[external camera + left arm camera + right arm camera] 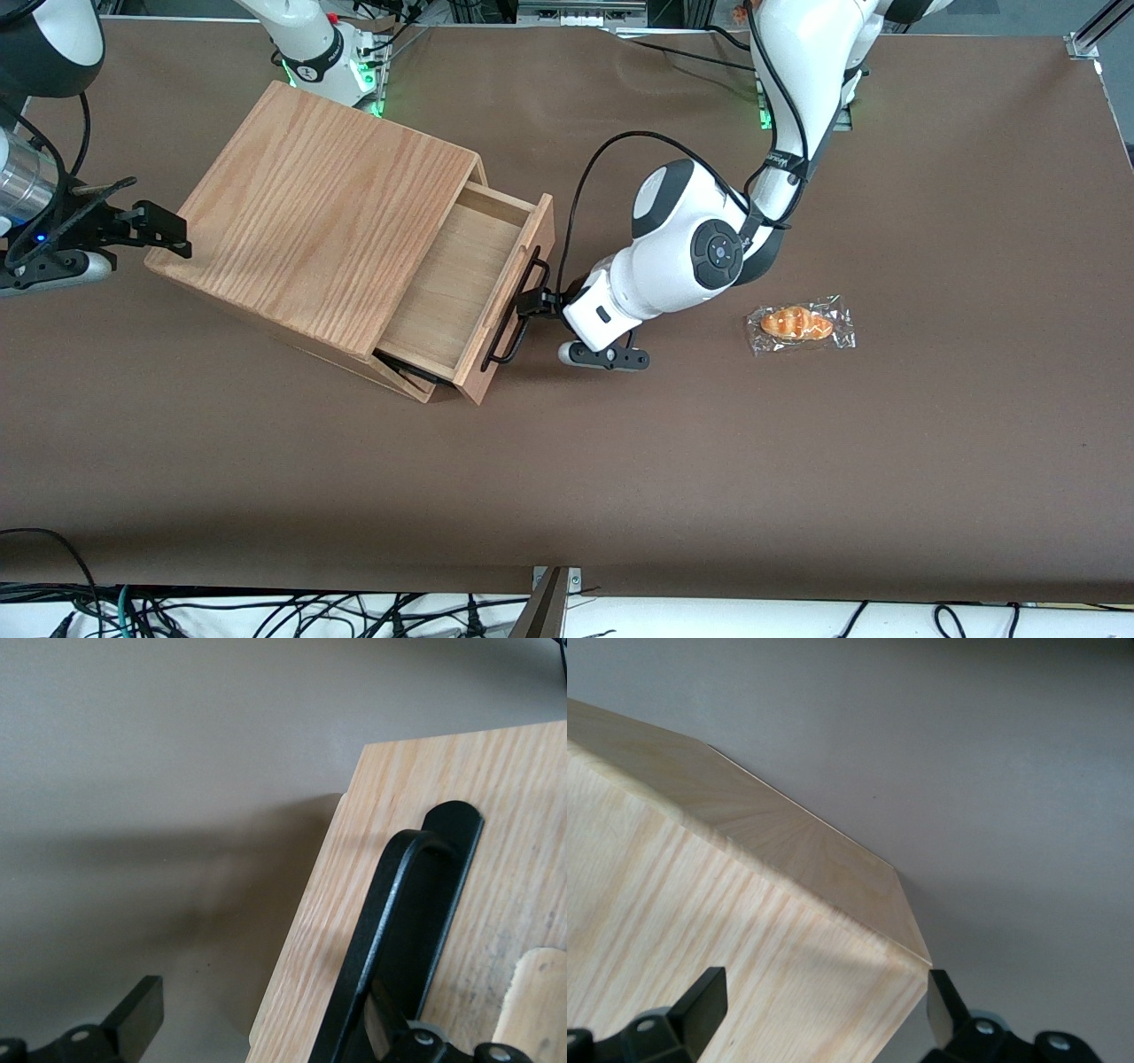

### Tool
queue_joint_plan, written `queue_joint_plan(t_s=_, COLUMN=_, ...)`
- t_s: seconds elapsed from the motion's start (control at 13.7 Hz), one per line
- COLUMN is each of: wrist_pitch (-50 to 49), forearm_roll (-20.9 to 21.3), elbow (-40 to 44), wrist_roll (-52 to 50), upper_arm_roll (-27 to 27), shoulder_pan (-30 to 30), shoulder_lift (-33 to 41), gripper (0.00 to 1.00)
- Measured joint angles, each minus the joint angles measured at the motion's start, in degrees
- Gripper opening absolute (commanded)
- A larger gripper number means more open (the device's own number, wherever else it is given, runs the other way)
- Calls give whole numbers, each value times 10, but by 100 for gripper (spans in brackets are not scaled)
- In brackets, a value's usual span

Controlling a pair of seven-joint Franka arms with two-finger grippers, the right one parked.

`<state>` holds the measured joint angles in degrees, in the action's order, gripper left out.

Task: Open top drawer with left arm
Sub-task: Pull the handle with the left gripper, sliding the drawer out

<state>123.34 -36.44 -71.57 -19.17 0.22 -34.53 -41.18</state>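
Note:
The top drawer (pixel 456 279) is pulled partway out of the oak box (pixel 310 204), and its light-wood inside floor shows bare. Its long black bar handle (pixel 511 330) runs along the plain wooden front. The white left arm (pixel 700 248) reaches low over the table to the drawer front. Its black gripper (pixel 534 301) is at the handle's upper half. In the left wrist view the gripper (pixel 261 1014) is open with its fingers wide apart. The handle bar (pixel 381 904) lies between them, close against one finger (pixel 383 1032). The drawer front (pixel 505 806) fills the space beside it.
A wrapped bread roll (pixel 800 324) lies on the brown table toward the working arm's end, beside the arm's elbow. The parked arm's gripper (pixel 133 226) sits at the box's other end. Cables lie along the table's near edge (pixel 266 611).

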Motion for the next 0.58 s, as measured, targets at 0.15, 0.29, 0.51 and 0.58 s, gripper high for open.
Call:
queue_joint_plan(t_s=0.15, wrist_pitch=0, forearm_roll=3, elbow=0, wrist_roll=0, upper_arm_roll=-1, shoulder_pan=1, shoulder_lift=0, gripper=100)
queue_joint_plan(t_s=0.29, wrist_pitch=0, forearm_roll=8, elbow=1, wrist_roll=0, upper_arm_roll=-2, shoulder_pan=1, shoulder_lift=0, gripper=100)
queue_joint_plan(t_s=0.51, wrist_pitch=0, forearm_roll=11, elbow=1, wrist_roll=0, upper_arm_roll=-2, shoulder_pan=8, shoulder_lift=0, gripper=100)
queue_joint_plan(t_s=0.58, wrist_pitch=-3, forearm_roll=15, elbow=1, wrist_roll=0, upper_arm_roll=-2, shoulder_pan=15, shoulder_lift=1, gripper=100)
